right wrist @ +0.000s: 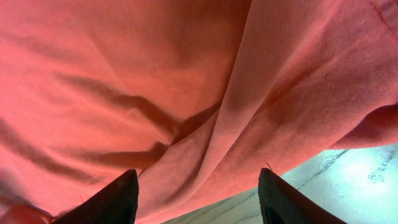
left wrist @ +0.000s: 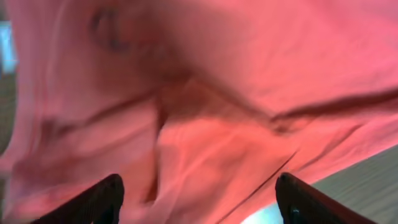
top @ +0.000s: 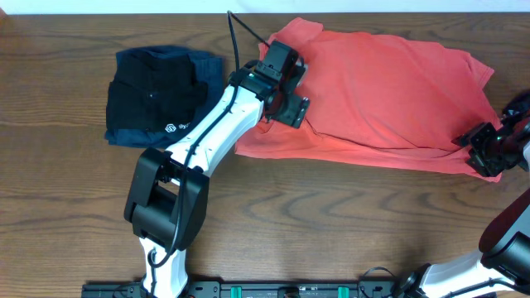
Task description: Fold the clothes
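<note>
Red shirt [top: 389, 91] flat beside folded navy garment [top: 153, 93] on wooden table [top: 331, 223]

One high view, two close wrist views.
The overhead camera looks straight down on the whole table [top: 331, 215]. Each wrist camera faces the shirt [top: 389, 91] from very near, cloth filling its frame. All three share that shirt.

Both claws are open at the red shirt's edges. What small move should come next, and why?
Probably lower the left claw and shut it on the cloth. The left claw and right claw are open, with the red shirt bunched right in front of their fingers at its opposite ends. It lies unfolded on the table, so a grip likely precedes any fold.
</note>
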`<action>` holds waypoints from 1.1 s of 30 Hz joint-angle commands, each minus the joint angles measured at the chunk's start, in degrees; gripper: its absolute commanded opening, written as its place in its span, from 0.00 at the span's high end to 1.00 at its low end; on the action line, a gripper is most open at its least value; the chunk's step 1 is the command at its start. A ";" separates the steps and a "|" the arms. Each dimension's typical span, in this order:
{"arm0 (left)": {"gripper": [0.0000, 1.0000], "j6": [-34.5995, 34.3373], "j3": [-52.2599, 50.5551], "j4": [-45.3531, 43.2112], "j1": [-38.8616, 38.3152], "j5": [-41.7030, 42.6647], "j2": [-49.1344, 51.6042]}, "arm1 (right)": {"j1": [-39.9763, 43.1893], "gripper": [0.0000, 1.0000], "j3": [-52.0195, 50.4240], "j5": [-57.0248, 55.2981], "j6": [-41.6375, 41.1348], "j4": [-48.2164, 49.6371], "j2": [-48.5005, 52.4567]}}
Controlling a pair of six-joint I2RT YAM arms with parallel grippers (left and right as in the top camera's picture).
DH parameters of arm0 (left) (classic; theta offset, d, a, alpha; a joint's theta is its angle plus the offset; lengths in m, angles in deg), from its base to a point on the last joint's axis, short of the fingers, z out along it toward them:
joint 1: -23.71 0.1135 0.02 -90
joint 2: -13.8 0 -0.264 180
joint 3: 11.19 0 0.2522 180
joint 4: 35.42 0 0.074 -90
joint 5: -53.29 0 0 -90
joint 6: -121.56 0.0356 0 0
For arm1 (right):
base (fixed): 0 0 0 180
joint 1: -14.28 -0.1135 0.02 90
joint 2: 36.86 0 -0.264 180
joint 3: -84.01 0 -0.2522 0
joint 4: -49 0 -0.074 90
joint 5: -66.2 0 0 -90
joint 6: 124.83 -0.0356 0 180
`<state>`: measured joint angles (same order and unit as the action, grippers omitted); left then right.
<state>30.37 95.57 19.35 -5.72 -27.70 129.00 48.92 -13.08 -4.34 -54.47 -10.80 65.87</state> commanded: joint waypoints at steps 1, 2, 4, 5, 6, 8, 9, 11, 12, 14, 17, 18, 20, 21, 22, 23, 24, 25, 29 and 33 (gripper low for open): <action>0.37 1.18 0.20 2.08 1.11 -5.40 0.66 | -0.20 0.40 -0.35 0.35 1.01 -0.04 0.52; 0.46 1.18 -0.17 2.01 1.20 -4.63 0.66 | -0.22 0.40 -0.35 0.35 0.98 -0.02 0.52; 0.59 1.57 -1.14 0.98 1.18 -1.49 0.66 | -0.22 0.40 -0.35 0.35 0.76 0.02 0.52; 0.64 2.14 -1.77 0.13 1.11 0.11 0.66 | -0.22 0.39 -0.35 0.35 0.76 0.02 0.52; 0.69 2.82 -2.40 -0.42 0.96 1.14 0.66 | -0.22 0.39 -0.35 0.35 0.76 0.00 0.52; 0.79 2.89 -3.43 -0.70 0.85 1.27 0.66 | -0.20 0.39 -0.35 0.35 0.79 -0.04 0.52; 0.80 2.86 -3.98 -1.42 0.85 1.31 0.68 | -0.22 0.39 -0.37 0.35 0.79 -0.02 0.52; 0.79 2.89 -4.85 -3.87 0.85 1.31 0.68 | -0.20 0.39 -0.37 0.33 0.79 0.02 0.52; 0.78 2.91 -5.18 -5.33 0.85 1.29 0.68 | -0.22 0.39 -0.37 0.35 0.79 0.09 0.52; 0.66 2.89 -5.81 -7.87 0.85 1.31 0.68 | -0.22 0.39 -0.35 0.35 0.79 0.13 0.52; 0.52 2.91 -6.82 -11.04 0.85 1.79 0.85 | -0.22 0.39 -0.37 0.35 0.79 0.13 0.52; 0.50 2.89 -6.99 -11.82 0.85 2.34 1.14 | -0.22 0.39 -0.37 0.35 0.79 0.13 0.52; 0.47 2.91 -7.02 -12.50 0.85 3.04 2.03 | -0.22 0.39 -0.37 0.33 0.79 0.11 0.52; 0.46 2.91 -7.02 -12.94 0.85 3.41 2.69 | -0.22 0.39 -0.37 0.35 0.79 0.11 0.52; 0.45 2.93 -7.02 -13.35 0.85 3.93 3.41 | -0.22 0.39 -0.37 0.37 0.79 0.11 0.52; 0.45 2.91 -7.02 -13.68 0.85 4.57 4.13 | -0.22 0.40 -0.37 0.50 0.79 0.13 0.52; 0.44 2.91 -7.02 -13.81 0.85 4.74 4.66 | -0.22 0.39 -0.37 0.52 0.76 0.11 0.52; 0.45 2.91 -7.02 -13.97 0.87 4.72 5.40 | -0.22 0.39 -0.37 0.50 0.79 0.07 0.52; 0.48 3.15 -7.02 -14.62 0.85 4.70 6.58 | -0.22 0.40 -0.37 0.50 0.79 -0.07 0.52; 0.53 3.15 -6.80 -15.89 0.85 4.72 6.54 | -0.22 0.40 -0.37 0.50 0.79 -0.11 0.52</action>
<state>33.10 89.05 4.01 -4.91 -23.50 135.84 48.92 -13.08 -4.25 -54.47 -10.80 65.87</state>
